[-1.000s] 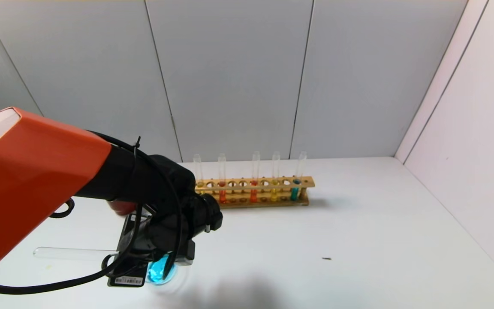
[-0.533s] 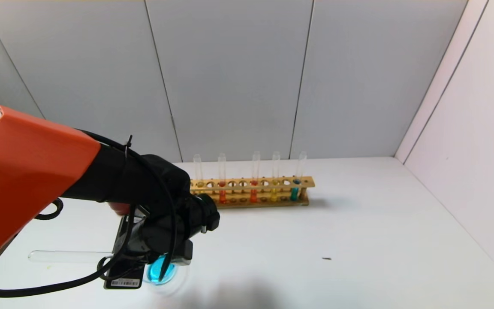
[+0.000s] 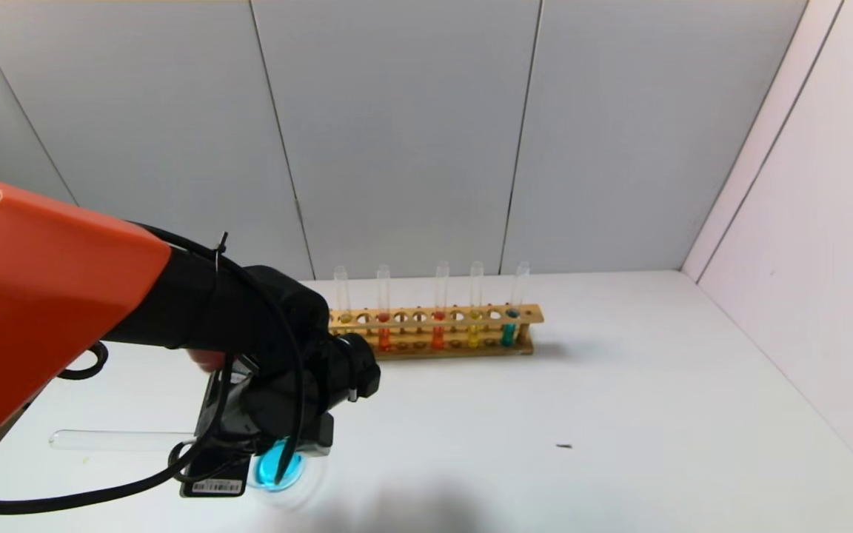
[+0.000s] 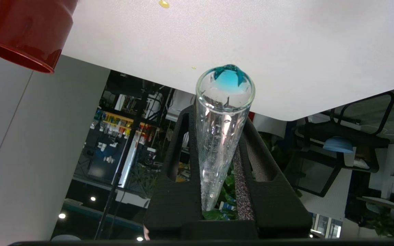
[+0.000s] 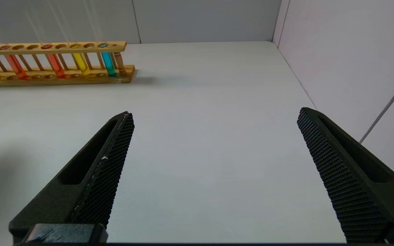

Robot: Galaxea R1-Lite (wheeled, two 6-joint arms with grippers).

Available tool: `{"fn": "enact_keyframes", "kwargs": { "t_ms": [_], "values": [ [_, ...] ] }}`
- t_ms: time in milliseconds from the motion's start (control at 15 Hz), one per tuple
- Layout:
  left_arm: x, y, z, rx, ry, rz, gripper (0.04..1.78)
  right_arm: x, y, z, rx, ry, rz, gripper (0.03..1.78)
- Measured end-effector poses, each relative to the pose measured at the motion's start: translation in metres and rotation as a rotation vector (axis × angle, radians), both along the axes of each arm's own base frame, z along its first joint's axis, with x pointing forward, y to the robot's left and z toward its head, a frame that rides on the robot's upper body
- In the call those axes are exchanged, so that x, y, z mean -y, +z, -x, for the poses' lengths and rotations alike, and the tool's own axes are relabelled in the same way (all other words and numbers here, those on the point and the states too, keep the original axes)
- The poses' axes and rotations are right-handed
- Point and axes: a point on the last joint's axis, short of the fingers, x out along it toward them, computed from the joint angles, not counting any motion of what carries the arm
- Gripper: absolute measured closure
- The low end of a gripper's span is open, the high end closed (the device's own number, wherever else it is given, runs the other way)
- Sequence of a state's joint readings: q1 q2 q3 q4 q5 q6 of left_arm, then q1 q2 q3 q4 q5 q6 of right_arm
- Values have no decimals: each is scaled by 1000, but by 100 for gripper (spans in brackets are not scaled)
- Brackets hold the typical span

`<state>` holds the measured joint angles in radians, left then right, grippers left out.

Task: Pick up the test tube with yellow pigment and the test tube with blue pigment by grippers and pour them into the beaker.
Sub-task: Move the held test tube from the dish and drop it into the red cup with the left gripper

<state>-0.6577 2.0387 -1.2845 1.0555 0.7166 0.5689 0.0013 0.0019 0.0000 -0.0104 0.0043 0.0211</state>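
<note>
Half done, I'd say. Treating the table (image 3: 619, 385) in the head view as a clock face, the beaker (image 3: 295, 474) sits around 7 o'clock and has bright cyan liquid in it, with no green tint that I can spot. So my read is that blue went in and yellow hasn't.

Your left gripper (image 4: 217, 116) is right over the beaker, jaws pinched tight on the blue tube (image 3: 123, 440). The tube lies about level, sticking out toward 9 o'clock. From the left wrist view it looks pretty much drained, just wet streaks inside and a dab of blue at one end. I can't tell from these shots whether the mouth is over the beaker.

Your right gripper (image 5: 214, 112) is parked low over bare table on the 3 o'clock side, jaws spread wide with nothing in them.

What's left, as far as I can judge:
- Get rid of the empty blue tube. The rack (image 3: 434, 346) at 12 o'clock has free holes.
- Grab a yellow tube (image 3: 474, 334). A second yellow (image 3: 343, 318) stands next to the rack's blue tube, so take your pick.
- Pour it in the beaker.

The rack also has two orange-red tubes and a spare blue one (image 3: 508, 333), so don't mix them up. The red cup (image 4: 22, 30) is just behind the left arm, around 9 o'clock, and it's close enough to clip when you swing back.
</note>
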Motion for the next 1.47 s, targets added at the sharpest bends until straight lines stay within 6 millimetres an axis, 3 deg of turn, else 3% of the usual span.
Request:
{"fn": "enact_keyframes", "kwargs": {
  "t_ms": [800, 1200, 1467],
  "values": [
    [9, -28, 0, -20, -8, -21, 150, 0, 0, 0, 0, 0, 0, 7],
    [9, -13, 0, 33, -6, 23, 150, 0, 0, 0, 0, 0, 0, 7],
    [-1, 12, -3, 182, 79, 147, 150, 0, 0, 0, 0, 0, 0, 7]
  ]
}}
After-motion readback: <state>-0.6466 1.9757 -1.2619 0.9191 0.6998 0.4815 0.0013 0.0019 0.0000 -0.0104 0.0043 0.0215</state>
